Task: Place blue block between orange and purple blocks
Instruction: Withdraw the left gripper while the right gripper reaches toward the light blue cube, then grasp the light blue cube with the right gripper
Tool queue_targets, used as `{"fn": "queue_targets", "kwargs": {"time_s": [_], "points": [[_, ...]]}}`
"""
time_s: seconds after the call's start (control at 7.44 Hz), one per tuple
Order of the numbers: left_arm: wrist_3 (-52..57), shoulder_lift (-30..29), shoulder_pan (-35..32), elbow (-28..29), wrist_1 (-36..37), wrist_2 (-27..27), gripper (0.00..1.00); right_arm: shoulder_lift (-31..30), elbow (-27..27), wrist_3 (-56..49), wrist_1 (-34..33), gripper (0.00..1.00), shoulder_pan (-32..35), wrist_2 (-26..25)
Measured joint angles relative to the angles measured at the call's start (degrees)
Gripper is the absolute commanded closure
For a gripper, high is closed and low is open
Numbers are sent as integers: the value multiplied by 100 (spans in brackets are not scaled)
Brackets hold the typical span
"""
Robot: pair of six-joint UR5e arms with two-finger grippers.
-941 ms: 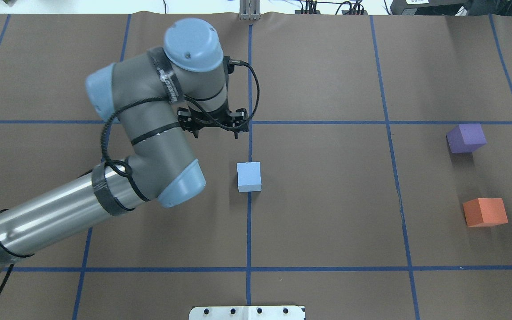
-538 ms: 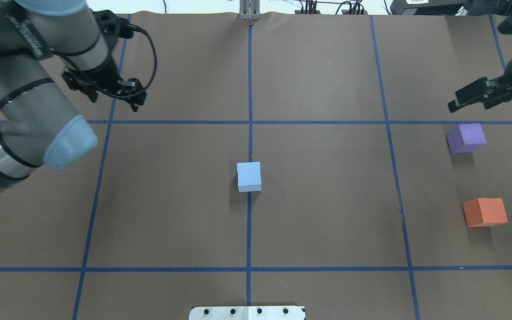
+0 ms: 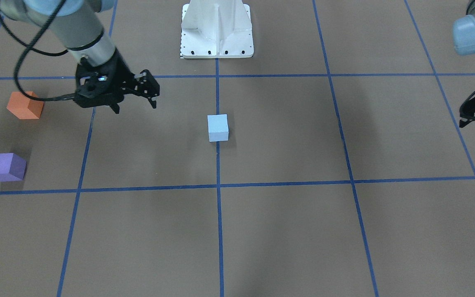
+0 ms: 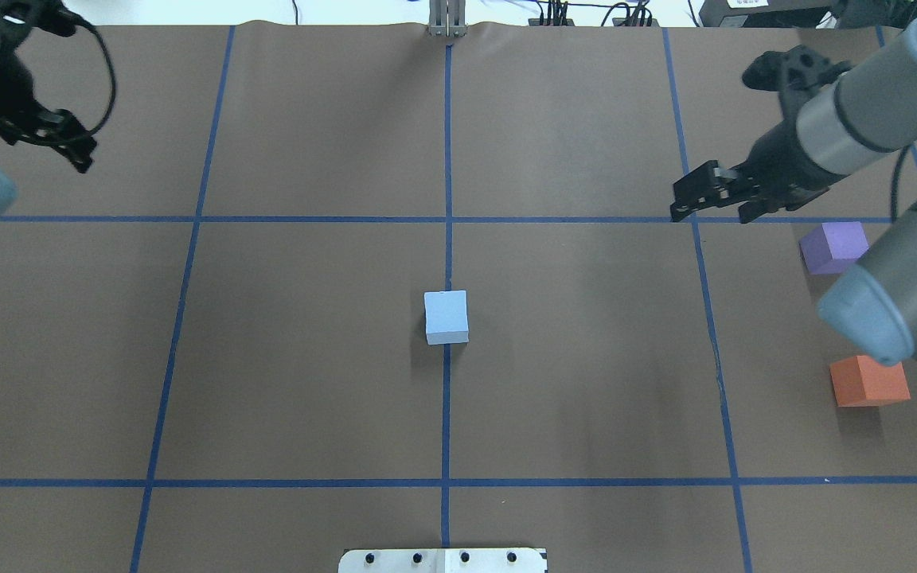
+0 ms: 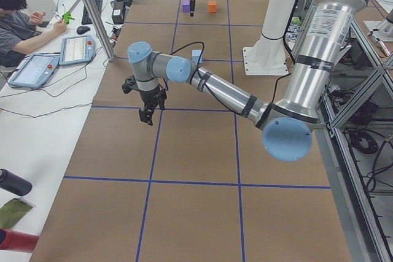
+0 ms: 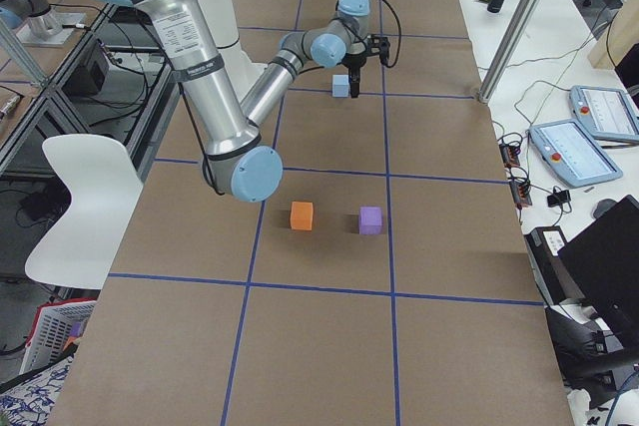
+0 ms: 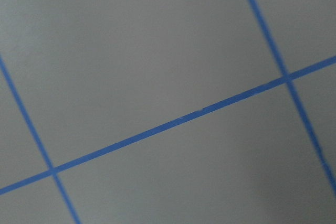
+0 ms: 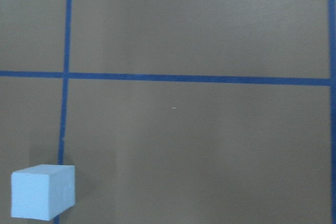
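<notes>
The light blue block (image 4: 446,317) sits at the table's centre on a blue tape line; it also shows in the front view (image 3: 217,128) and low left in the right wrist view (image 8: 42,191). The purple block (image 4: 833,247) and the orange block (image 4: 868,382) stand apart at the right side. My right gripper (image 4: 709,213) is open and empty, hovering left of the purple block and well right of the blue block; it also shows in the front view (image 3: 135,108). My left gripper (image 4: 48,147) is open and empty at the far left edge.
The right arm's elbow (image 4: 872,318) hangs over the gap between the purple and orange blocks. The robot's white base plate (image 4: 442,560) is at the near edge. Blue tape lines grid the brown table (image 4: 307,382). The left wrist view shows only table and tape.
The left arm has swung away from the blue block to the far left. The right arm has come in from the right edge toward the middle, past the purple block.
</notes>
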Motion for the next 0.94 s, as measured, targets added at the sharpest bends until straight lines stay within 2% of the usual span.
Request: {"fn": "queue_targets", "kwargs": {"time_s": [0.13,0.4,0.67,0.94], "points": [[614,312,-526,217,-44,-50,0,524,-303,240,-300,0,-422,-429],[1322,673,-1335,624,-95,-202,0,1407,-1314,653,-290,0,-1073,-1049],[1447,924,-1561,691,-283,-415,0,1645,-2102,815,326,0,-1417,-1413],[1443,1006,-1588,695,-367,-450,0,1624,-2396,832,601,0,-1534,-1521]]}}
